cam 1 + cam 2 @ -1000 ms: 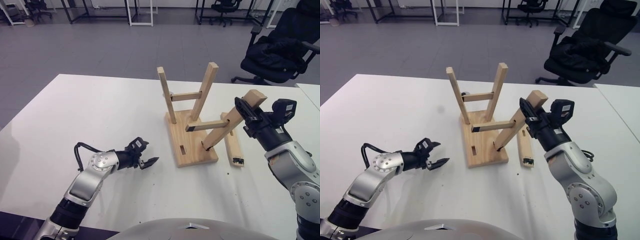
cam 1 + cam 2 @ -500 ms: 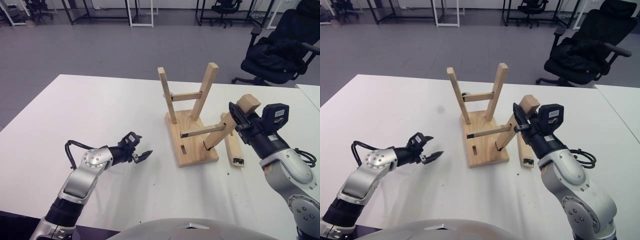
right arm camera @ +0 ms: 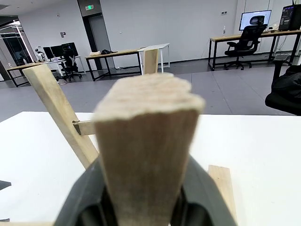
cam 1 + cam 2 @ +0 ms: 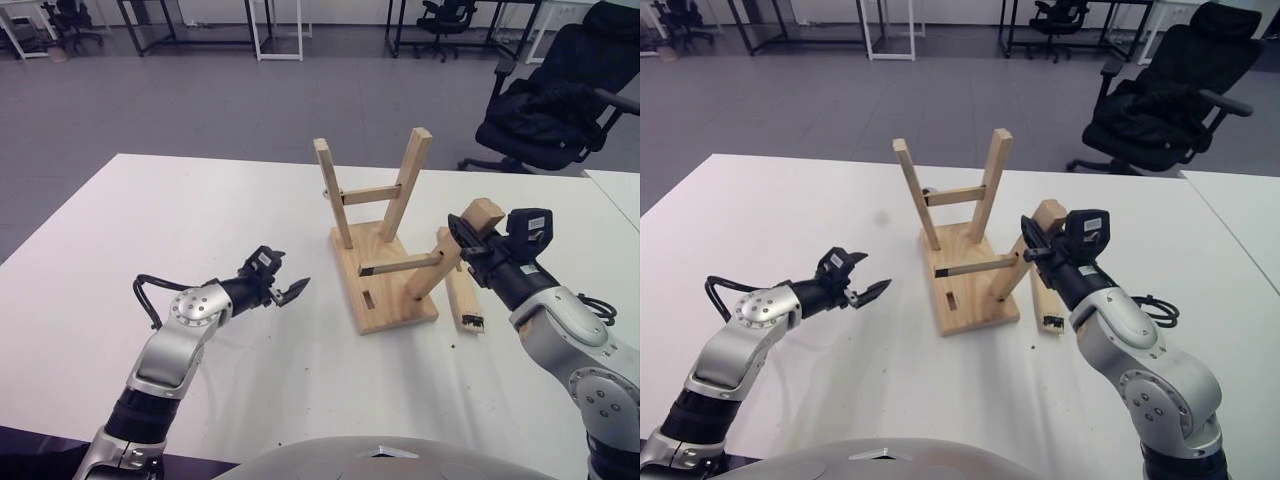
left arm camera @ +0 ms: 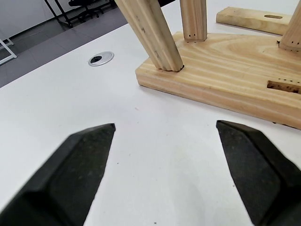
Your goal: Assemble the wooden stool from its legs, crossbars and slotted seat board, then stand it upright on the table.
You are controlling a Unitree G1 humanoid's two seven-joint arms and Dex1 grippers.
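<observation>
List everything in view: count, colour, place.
table: 1, white, under all parts
seat board: 1, pale wood, flat at mid-table, slots up
standing legs: 2, pale wood, rising splayed from the board's far end
crossbars: 2, pale wood; one joins the standing legs, one juts from the held leg
held leg: 1, pale wood, tilted, lower end on the board's right side
loose leg: 1, pale wood, lying on the table right of the board
grommet: 1, silver, in the tabletop beyond the board
office chair: 1, black, on the floor at far right
left gripper: black, jaws open, left of the board
right gripper: black, jaws shut on the held leg's upper part
</observation>
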